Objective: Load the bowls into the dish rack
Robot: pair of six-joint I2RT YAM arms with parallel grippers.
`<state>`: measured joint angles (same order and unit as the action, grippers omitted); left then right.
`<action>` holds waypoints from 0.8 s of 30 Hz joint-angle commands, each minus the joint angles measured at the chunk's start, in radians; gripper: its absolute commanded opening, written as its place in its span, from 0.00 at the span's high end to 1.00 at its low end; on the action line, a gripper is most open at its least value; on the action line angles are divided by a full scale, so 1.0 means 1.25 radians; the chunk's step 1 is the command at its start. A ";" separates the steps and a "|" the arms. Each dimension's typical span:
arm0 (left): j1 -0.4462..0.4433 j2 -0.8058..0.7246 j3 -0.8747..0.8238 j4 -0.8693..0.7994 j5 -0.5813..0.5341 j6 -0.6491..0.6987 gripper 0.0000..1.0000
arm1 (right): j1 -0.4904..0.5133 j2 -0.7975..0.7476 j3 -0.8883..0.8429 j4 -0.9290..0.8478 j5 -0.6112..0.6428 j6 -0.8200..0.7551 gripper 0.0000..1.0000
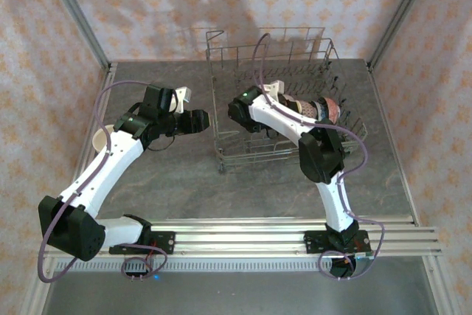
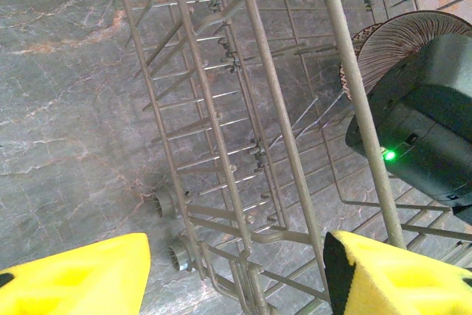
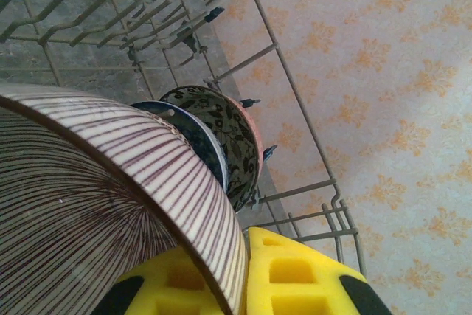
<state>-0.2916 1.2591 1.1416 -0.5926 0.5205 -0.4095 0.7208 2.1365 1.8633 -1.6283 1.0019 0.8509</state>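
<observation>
The dish rack stands at the back centre-right of the table. My right gripper reaches into it and is shut on the rim of a brown-striped cream bowl, with the rim pinched between the yellow fingers. Behind it stand a dark blue bowl and a black floral one with a pink outside, on edge in a row. My left gripper hangs open and holds nothing, just outside the rack's left side, with rack wires below its jaws. The striped bowl shows there too.
A cream bowl sits on the table at the far left, partly hidden by the left arm. The right arm's black wrist is close to the left gripper. Patterned walls and metal posts bound the table.
</observation>
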 commanded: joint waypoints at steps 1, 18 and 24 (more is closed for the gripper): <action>0.005 0.002 -0.009 0.018 0.013 0.013 0.35 | -0.014 0.035 -0.041 -0.126 -0.087 0.034 1.00; 0.005 0.025 0.003 0.022 0.020 0.011 0.35 | -0.031 0.017 0.036 -0.124 -0.070 -0.012 1.00; -0.011 0.041 0.018 0.026 0.027 0.011 0.35 | -0.028 0.005 0.073 -0.123 -0.066 -0.045 1.00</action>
<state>-0.2947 1.3056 1.1416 -0.5854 0.5312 -0.4095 0.6964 2.1365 1.9331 -1.6302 0.9516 0.8177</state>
